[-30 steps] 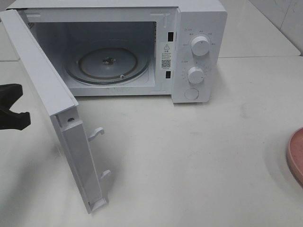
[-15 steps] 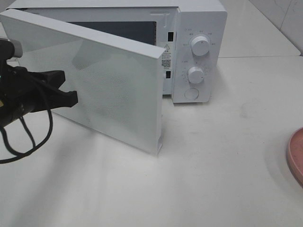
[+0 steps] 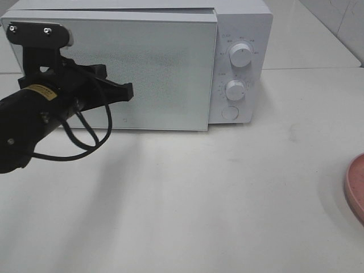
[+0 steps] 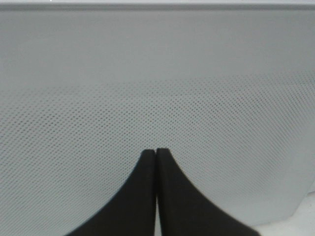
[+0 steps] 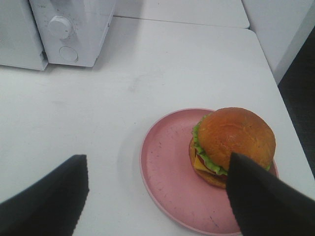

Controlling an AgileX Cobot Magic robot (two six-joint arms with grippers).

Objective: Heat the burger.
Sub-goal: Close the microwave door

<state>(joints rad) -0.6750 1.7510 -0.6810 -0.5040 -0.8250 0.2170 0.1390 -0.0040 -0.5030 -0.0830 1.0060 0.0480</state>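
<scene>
Upright, the round golden-bun burger [image 5: 231, 142] sits dome-up on the pink plate [image 5: 167, 172]; right gripper [image 5: 157, 196] spread wide, left gripper [image 4: 156, 152] pinched together, empty.

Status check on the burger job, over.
Left gripper shut, tips against the microwave door. Right gripper open, holding nothing. Burger on the pink plate, outside. Door nearly closed, blocking loading.
</scene>
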